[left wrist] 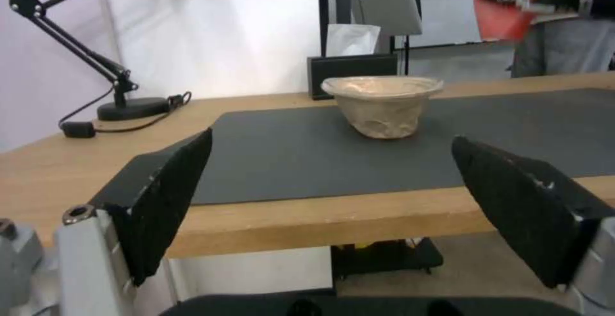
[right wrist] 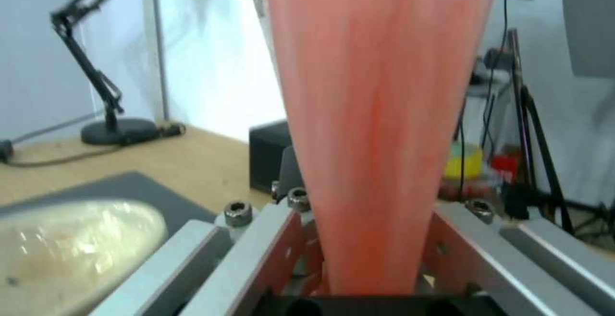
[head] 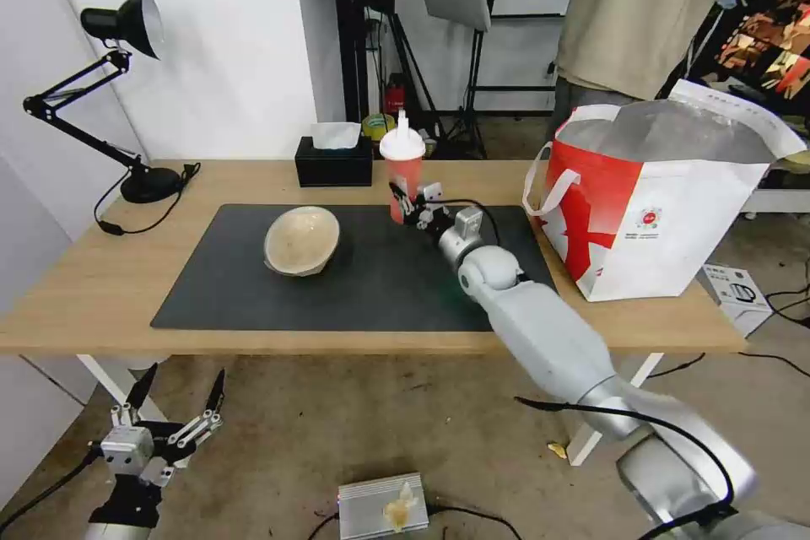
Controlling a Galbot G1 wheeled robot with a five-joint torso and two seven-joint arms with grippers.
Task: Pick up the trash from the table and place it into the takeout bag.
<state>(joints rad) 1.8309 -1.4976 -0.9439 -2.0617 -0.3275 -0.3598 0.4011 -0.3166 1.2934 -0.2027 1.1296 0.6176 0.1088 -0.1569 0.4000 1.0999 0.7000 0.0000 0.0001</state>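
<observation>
red cup (head: 403, 173) base hidden inside right tool (head: 411, 204) grip.

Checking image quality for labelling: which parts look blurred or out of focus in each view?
Right wrist view: red cup too close, a soft smear between the right gripper fingers. Left wrist view: beige bowl slightly soft. Head view: reasonably sharp.

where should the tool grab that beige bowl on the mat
Judging by its shape, take the beige bowl by its flared rim, coming from above with one finger inside and one outside. It sits upright and tapers toward its base, so a side pinch might slip. The open left tool hangs in front of the table.
</observation>
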